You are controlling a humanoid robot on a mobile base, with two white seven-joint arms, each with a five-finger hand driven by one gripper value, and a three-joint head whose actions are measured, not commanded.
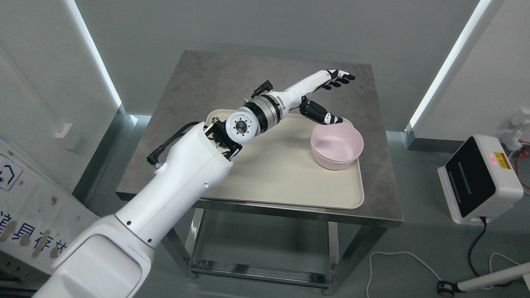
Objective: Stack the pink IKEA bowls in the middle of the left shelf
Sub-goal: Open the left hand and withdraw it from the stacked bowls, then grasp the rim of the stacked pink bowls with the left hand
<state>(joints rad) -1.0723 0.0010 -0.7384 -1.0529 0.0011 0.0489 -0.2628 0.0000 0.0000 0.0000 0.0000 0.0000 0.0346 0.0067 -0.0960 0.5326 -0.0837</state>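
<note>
Left arm enters lower left, reaches to frame centre. Left hand [321, 93] above tray [285, 174], fingers [341, 76] spread, thumb extended toward bowls [337, 145], holding nothing. Pink bowls nested, right side of tray, on steel table [198, 82].

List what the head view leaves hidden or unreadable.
- Pink bowls: whether one or several nested; too close to tell.
- Shelf: outside the frame.
- Right arm: not in view.
- Tray: left part hidden by the left arm.
- Left robot hand: contact with bowl rim unclear.
</note>
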